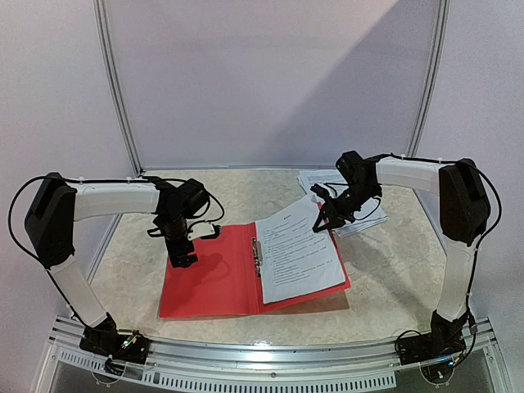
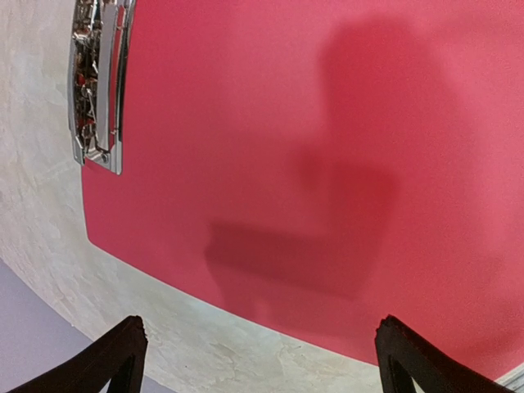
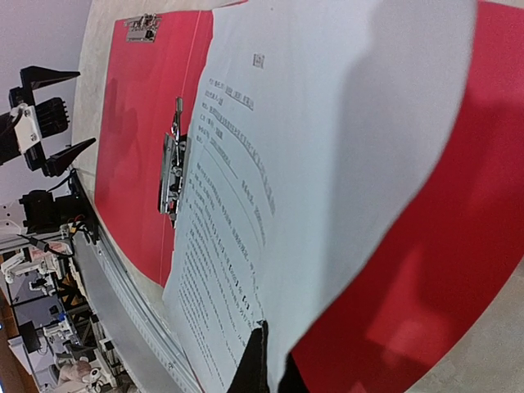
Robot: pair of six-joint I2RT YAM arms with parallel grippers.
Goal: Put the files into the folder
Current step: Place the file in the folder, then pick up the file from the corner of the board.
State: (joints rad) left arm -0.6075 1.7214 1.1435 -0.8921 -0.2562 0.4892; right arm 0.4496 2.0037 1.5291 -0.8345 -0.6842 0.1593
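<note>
The red folder (image 1: 213, 282) lies open on the table. One of the files (image 1: 295, 258), a white printed sheet, rests across its right half, next to the silver clip (image 1: 256, 254) at the spine. My right gripper (image 1: 326, 219) is shut on that sheet's far right corner; in the right wrist view the sheet (image 3: 327, 147) runs between the closed right gripper (image 3: 270, 360) and the folder (image 3: 458, 246). My left gripper (image 1: 182, 260) hangs open over the folder's left half. In the left wrist view the left gripper (image 2: 262, 340) holds nothing above the folder's edge (image 2: 327, 164).
More printed sheets (image 1: 315, 180) lie stacked at the back right, under the right arm. A second silver clip (image 2: 98, 90) sits at the edge of the folder's left cover. A metal rail (image 1: 270, 360) runs along the table's near edge. Marbled tabletop (image 2: 205, 344) surrounds the folder.
</note>
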